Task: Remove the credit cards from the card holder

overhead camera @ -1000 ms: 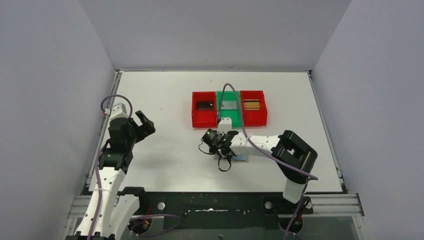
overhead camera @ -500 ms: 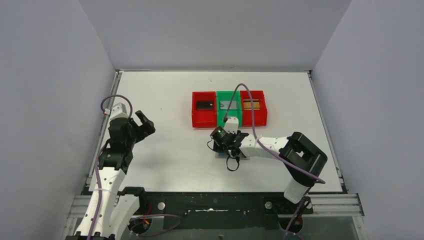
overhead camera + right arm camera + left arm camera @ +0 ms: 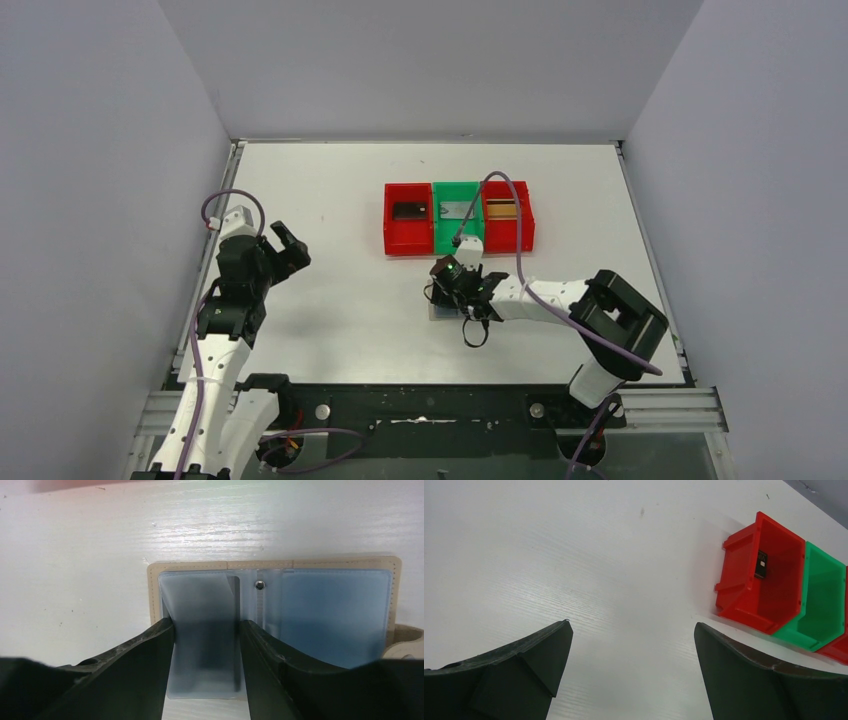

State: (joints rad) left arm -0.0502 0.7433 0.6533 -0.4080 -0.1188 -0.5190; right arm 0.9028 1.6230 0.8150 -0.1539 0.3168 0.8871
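Note:
The beige-tan card holder point(image 3: 272, 566) lies open on the table, its light blue lining up. In the top view it is mostly hidden under my right gripper point(image 3: 452, 292). My right gripper point(image 3: 206, 625) is half open and closing, and its fingers flank a translucent sleeve point(image 3: 200, 630) on the holder's left half. A dark card point(image 3: 409, 211), a silver-grey card point(image 3: 458, 210) and a gold-brown card point(image 3: 503, 209) lie in the bins. My left gripper point(image 3: 283, 245) is open and empty at the far left, over bare table point(image 3: 632, 626).
A red bin point(image 3: 392, 232), a green bin point(image 3: 442, 222) and a second red bin point(image 3: 526, 228) stand in a row just beyond the holder. The left red bin point(image 3: 744, 585) and its dark card point(image 3: 761, 564) also show in the left wrist view. White walls enclose the table.
My right arm's elbow has swung to the right and its gripper has turned a little in place over the card holder. The left arm has not moved.

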